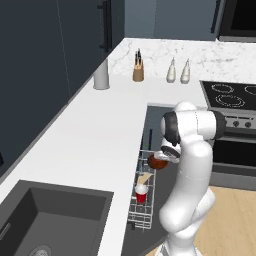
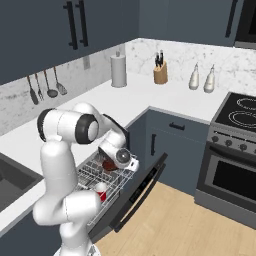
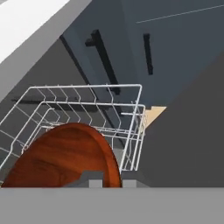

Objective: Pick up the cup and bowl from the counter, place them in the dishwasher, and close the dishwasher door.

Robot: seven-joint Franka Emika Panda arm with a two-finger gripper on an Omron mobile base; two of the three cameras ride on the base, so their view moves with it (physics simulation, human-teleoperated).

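Pinching the rim of the bowl [image 3: 65,157], the gripper [image 3: 105,178] has its fingers nearly pressed together, with the dark reddish-brown bowl tilted on edge in the hand view. In the left base view the gripper [image 1: 167,152] hangs over the far end of the white wire rack [image 1: 142,200], the bowl [image 1: 157,161] held just below it and above the rack (whether the bowl touches the wires cannot be told). The rack is pulled out over the dishwasher door [image 2: 135,197], which lies folded down and open, its slim bar handle facing the wooden floor [image 2: 190,225]. The cup [image 1: 141,193] stands upright in the rack, nearer the base than the bowl and well apart from it. The counter [image 1: 85,135] runs along the left, with a dark sink [image 1: 50,215] near the base, a grey canister [image 1: 101,75], a knife block [image 1: 138,70] and two bottles [image 1: 178,71] at the back corner. The oven [image 2: 232,170] stands to the right.
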